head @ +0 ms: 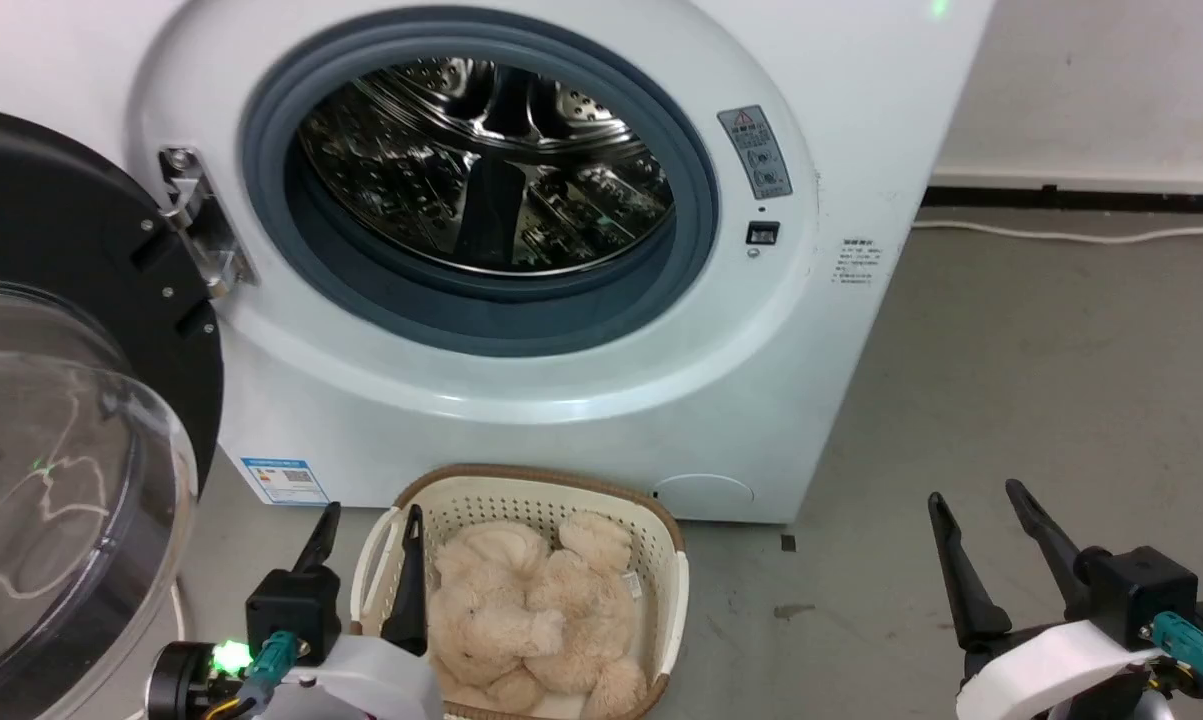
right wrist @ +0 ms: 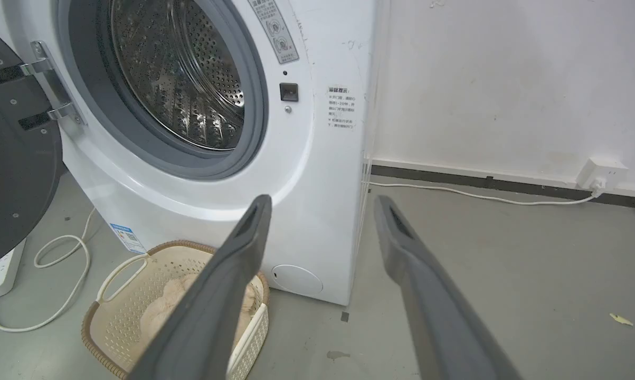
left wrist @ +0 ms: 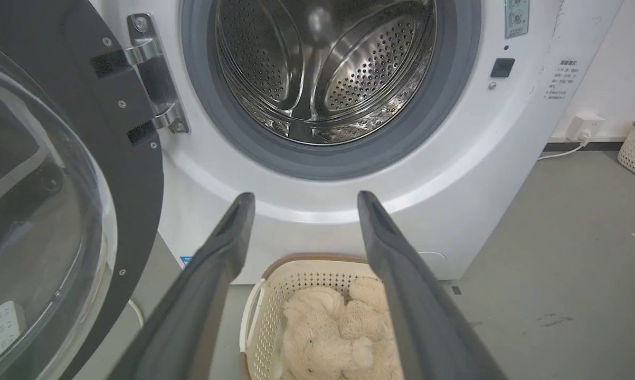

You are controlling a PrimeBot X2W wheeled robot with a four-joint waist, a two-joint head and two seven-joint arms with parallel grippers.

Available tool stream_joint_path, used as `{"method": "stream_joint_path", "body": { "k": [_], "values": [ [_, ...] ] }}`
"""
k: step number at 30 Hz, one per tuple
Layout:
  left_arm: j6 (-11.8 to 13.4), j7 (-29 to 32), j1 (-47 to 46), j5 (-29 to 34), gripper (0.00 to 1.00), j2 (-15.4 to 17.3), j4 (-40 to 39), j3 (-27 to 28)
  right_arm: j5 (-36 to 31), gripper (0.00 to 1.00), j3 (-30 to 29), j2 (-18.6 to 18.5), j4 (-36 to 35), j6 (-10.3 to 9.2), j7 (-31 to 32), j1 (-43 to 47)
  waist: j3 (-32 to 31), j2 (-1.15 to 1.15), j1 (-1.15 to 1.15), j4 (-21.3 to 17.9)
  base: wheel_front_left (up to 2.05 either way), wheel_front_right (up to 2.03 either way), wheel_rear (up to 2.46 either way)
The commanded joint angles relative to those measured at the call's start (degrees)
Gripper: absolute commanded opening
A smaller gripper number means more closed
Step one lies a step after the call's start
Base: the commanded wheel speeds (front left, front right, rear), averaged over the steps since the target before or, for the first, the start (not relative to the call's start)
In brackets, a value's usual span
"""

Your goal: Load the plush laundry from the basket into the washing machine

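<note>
Since the plush laundry (head: 531,610) lies in the basket (head: 541,472) at six o'clock, below the open washing machine (head: 811,350) at twelve, my left gripper (head: 373,512) and right gripper (head: 976,495) gape empty, ready to lift.

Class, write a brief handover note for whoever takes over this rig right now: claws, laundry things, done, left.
Left claw: open, empty, by the basket's left rim.
Right claw: open, empty, off to the basket's right.
Plush laundry lies in the basket, before the washing machine; door open, drum empty.
Done: nothing loaded. Left: grasp plush, place in drum.
</note>
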Motion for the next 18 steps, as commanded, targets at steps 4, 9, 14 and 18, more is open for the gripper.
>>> {"method": "stream_joint_path", "body": {
  "k": [4,9,14,18],
  "values": [
    [-0.37,-1.01,-2.08,-0.37,1.00,0.03,2.46,-1.02,1.61,1.00,-0.46,0.04,-0.19,0.01,-1.00,-1.52,2.00,0.00,-0.01,-1.17,0.00,0.00,0.00],
    [-0.70,-1.60,-3.33,-0.48,1.00,0.25,5.82,-1.80,2.82,1.00,-0.60,0.05,-0.19,0.01,-1.60,-2.25,3.80,0.00,-0.01,-2.30,0.00,0.00,0.00],
    [-0.96,-2.20,-5.08,-0.67,1.00,0.45,9.35,-2.49,3.96,1.00,-0.67,0.06,-0.20,0.01,-2.19,-2.84,5.57,0.00,-0.01,-3.34,0.00,0.00,0.00],
    [-1.21,-2.56,-6.29,-0.83,1.00,0.53,11.00,-2.89,4.63,1.00,-0.81,0.07,-0.17,0.01,-2.55,-3.13,6.63,0.00,-0.01,-3.88,0.00,0.00,0.00]
  ]
}}
